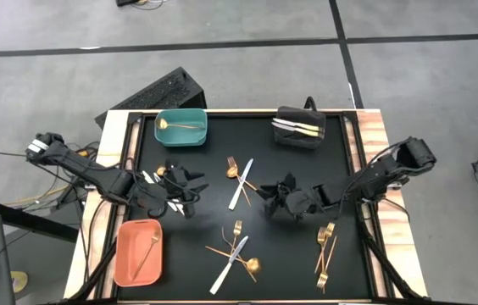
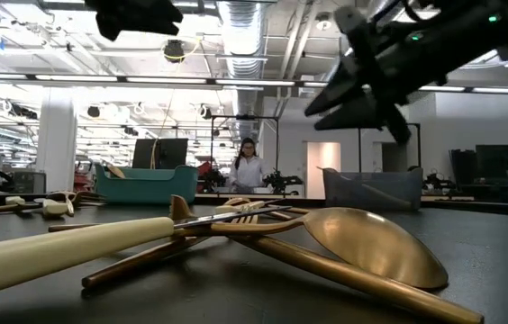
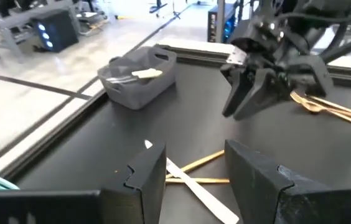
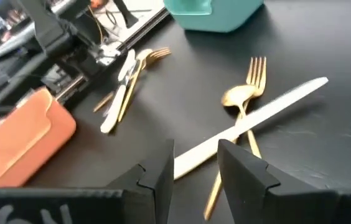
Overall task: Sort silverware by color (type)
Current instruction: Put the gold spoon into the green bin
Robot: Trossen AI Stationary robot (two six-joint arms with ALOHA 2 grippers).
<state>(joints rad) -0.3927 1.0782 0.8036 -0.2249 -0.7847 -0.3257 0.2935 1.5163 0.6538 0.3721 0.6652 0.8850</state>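
Observation:
Gold, copper and silver-white silverware lies in loose groups on the black mat. A white knife [image 1: 241, 184] crosses a gold fork [image 1: 237, 169] and spoon at the middle. Another crossed pile [image 1: 235, 254] lies near the front edge, and gold forks [image 1: 326, 248] lie to the right. My left gripper [image 1: 190, 188] [image 3: 194, 155] is open just left of the middle group. My right gripper [image 1: 271, 199] [image 4: 194, 149] is open just right of it, facing the left one. The white knife [image 4: 250, 121] shows beyond the right fingers. Neither gripper holds anything.
A teal bin [image 1: 180, 127] at the far left holds a gold spoon. The black bin [image 1: 300, 129] at the far right holds white-handled pieces, and the orange bin [image 1: 138, 252] at the near left holds one copper piece. A white knife and gold fork [image 4: 129, 78] lie by the left arm.

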